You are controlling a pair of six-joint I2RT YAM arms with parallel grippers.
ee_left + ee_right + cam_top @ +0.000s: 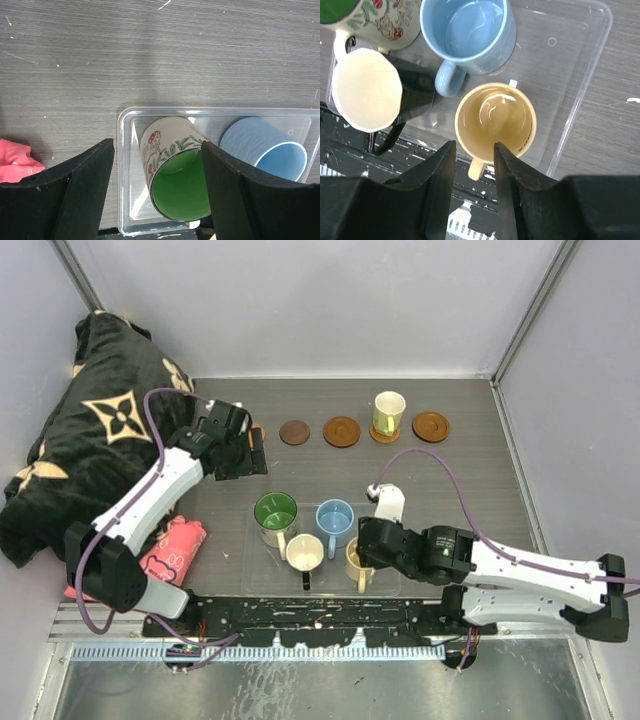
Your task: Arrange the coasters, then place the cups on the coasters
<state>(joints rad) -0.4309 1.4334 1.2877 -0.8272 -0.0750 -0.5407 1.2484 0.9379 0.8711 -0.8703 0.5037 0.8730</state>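
Observation:
A row of brown coasters lies at the back of the table: one (294, 432), a second (341, 431) and a third (431, 426). Another coaster carries the cream-white cup (388, 412). A clear tray (388, 586) holds the green-inside cup (275, 512) (182, 192), the light blue cup (335, 518) (465, 30), the black cup with a white inside (305, 553) (365, 90) and the yellow-tan cup (495, 120). My right gripper (474, 146) (366, 545) hovers over the yellow-tan cup, narrowly open astride its handle. My left gripper (156, 147) (250, 452) is open and empty, left of the coaster row.
A black cloth with a tan pattern (90, 430) is heaped at the left, and a pink item (175, 545) lies beside the left arm. Grey walls close in the table at the back and sides. The tray's rim (125, 170) stands near the front edge.

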